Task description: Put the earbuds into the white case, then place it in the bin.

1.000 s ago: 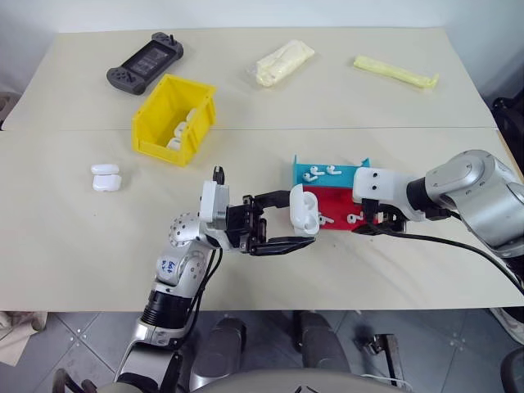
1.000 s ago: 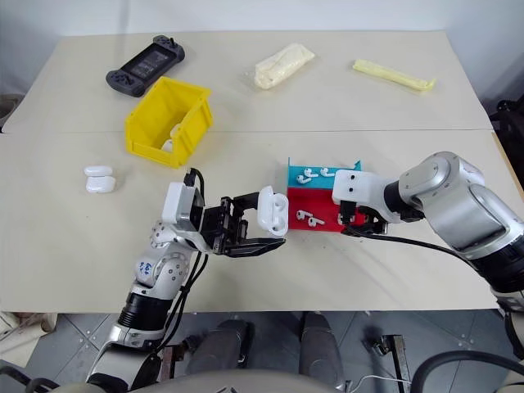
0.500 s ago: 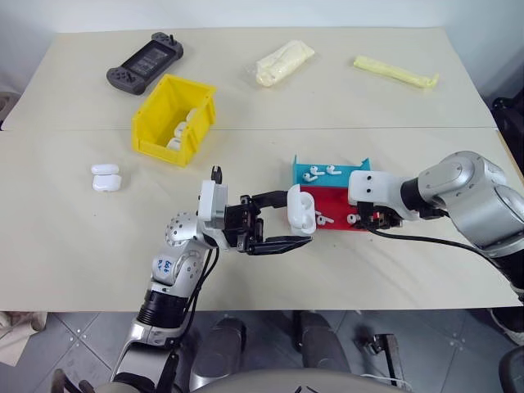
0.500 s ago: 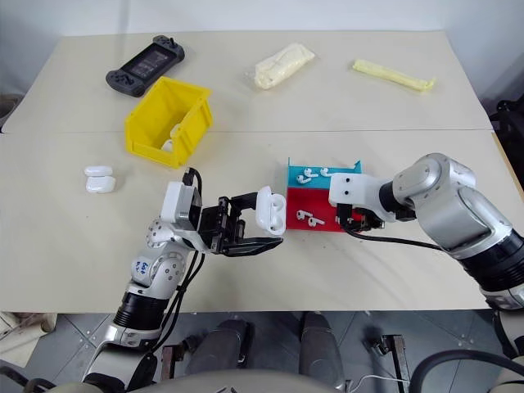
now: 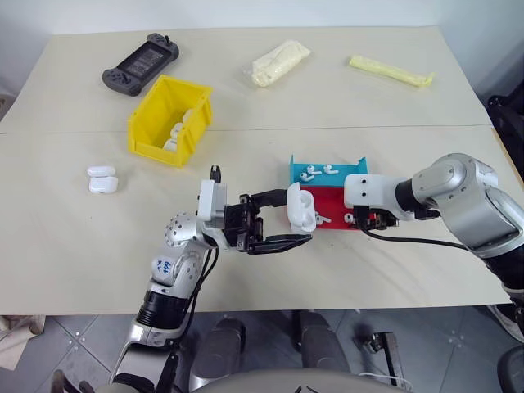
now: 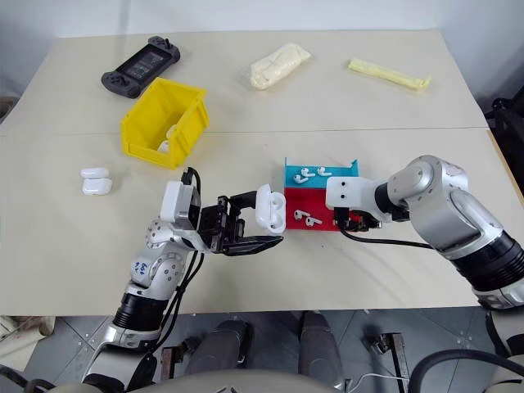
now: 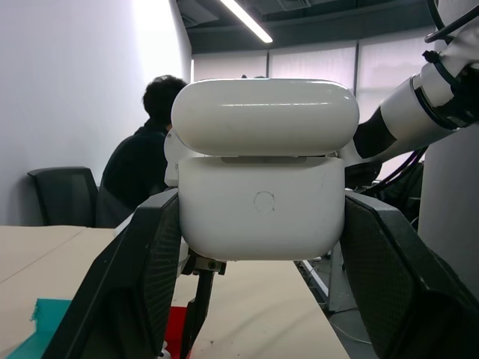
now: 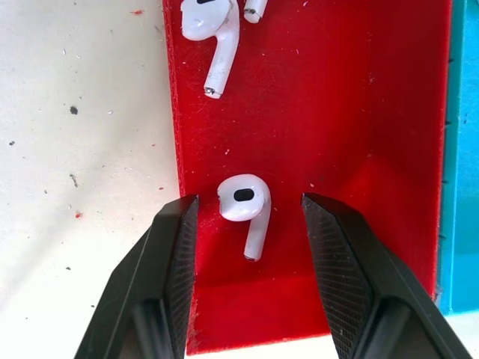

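The left end effector (image 5: 288, 221) is clamping a glossy white rounded-rectangle plastic earbud case (image 5: 300, 209) by its two narrow ends, hinged lid flipped partly up, long axis spanning finger to finger, above the matte beige table (image 5: 74, 237). The right end effector (image 8: 247, 247) is reaching into the shallow red plastic tray (image 8: 352, 112), its black fingers part open and straddling, without gripping, a tiny glossy white earbud (image 8: 247, 209) whose short stem is pointing toward the wrist. The bright yellow plastic bin (image 5: 169, 119) is sitting well apart.
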{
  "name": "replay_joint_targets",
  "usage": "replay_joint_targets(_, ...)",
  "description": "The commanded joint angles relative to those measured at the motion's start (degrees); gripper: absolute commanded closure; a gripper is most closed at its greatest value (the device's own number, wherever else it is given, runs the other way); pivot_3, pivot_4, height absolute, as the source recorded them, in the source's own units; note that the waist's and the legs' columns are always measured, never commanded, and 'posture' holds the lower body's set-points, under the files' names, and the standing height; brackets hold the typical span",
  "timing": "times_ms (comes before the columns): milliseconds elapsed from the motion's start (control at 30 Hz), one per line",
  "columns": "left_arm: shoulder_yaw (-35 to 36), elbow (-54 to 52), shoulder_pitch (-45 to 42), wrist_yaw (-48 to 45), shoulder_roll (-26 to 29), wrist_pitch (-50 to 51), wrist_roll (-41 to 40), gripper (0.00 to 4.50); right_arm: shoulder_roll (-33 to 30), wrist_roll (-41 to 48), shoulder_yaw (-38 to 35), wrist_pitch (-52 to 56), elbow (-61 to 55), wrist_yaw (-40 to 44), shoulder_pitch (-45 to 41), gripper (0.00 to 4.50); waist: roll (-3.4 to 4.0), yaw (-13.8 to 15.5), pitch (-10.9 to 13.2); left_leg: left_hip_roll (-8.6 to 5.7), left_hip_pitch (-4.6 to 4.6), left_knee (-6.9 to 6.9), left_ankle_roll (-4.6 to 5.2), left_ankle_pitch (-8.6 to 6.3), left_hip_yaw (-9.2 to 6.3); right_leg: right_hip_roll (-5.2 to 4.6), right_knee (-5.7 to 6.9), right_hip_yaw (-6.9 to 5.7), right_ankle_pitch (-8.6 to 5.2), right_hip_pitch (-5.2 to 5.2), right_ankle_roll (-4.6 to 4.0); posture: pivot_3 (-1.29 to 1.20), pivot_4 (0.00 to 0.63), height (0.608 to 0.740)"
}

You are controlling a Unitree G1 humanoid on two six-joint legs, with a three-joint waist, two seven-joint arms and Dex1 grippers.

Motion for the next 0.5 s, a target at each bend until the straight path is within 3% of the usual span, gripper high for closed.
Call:
replay_joint_targets(33, 0.46, -2.63, 0.43, 0.47, 0.15, -0.19, -0.88, 1.73, 0.93, -1.02, -0.7, -0.07, -0.56, -0.28, 0.78, 3.5, 0.0, 0.0, 0.0, 0.0, 0.0, 0.01, 0.0, 0.0, 0.0, 0.0, 0.0, 0.0, 0.0, 0.01, 0.0, 0.0, 0.15, 0.74)
replay_joint_targets(100, 0.48, -2.77, 0.46, 0.53, 0.2, -0.1, -0.91, 1.73, 1.13, -1.1, -0.77, 0.25, -0.83, -0.23, 0.82, 4.0, 0.0, -0.01, 0.0, 0.0, 0.02, 0.01, 0.0, 0.0, 0.0, 0.0, 0.01, 0.0, 0.0, 0.02, 0.0, 0.0, 0.15, 0.74)
replay_joint_targets(333, 0.3, -2.47, 0.54, 0.11, 0.14, 0.06, -1.22, 1.73, 0.68, -0.51, -2.56, 1.75, -2.42, -0.51, 1.51, 4.0, 0.0, -0.02, 0.0, 0.0, 0.02, 0.0, 0.0, 0.0, -0.01, 0.0, 0.01, 0.0, 0.0, 0.02, 0.0, 0.0, 0.15, 0.74)
replay_joint_targets(500, -0.09, -1.68, -0.34, -0.61, -0.06, 1.67, -1.96, 1.73, -1.16, 8.44, -15.06, 7.89, -8.21, 0.73, 4.63, 4.0, 0.0, 0.14, 0.01, -0.01, -0.02, 0.0, 0.0, 0.0, -0.06, -0.02, -0.01, 0.01, 0.0, 0.0, 0.0, 0.0, 0.15, 0.74)
